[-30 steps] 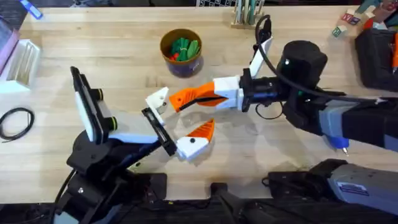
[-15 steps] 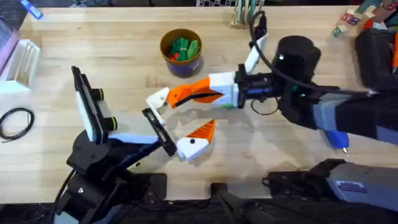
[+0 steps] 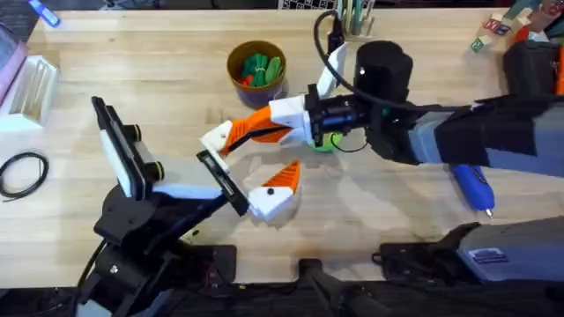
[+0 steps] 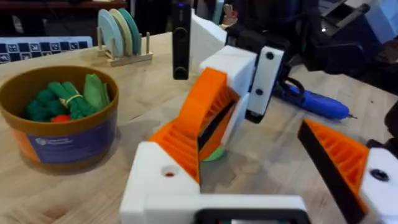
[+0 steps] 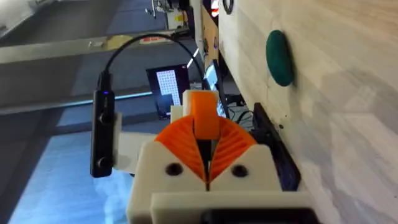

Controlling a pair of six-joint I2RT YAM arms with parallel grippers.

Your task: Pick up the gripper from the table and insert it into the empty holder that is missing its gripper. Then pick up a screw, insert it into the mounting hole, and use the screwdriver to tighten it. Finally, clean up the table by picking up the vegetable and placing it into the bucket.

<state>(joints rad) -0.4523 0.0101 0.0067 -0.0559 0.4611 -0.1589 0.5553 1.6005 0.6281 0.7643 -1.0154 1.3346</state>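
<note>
Item: orange fingertip [image 5: 204, 115], pinched in right gripper [image 3: 251, 134], tip at white holder [image 3: 214, 139] of spread left gripper [image 3: 247, 163]. Handling: align wedge with slot; push in 1 straight stroke.

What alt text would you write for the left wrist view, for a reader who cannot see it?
The right gripper, shut on an orange wedge, meets the white holder. A bucket holding green vegetables stands nearby, and a blue screwdriver lies behind.
</note>
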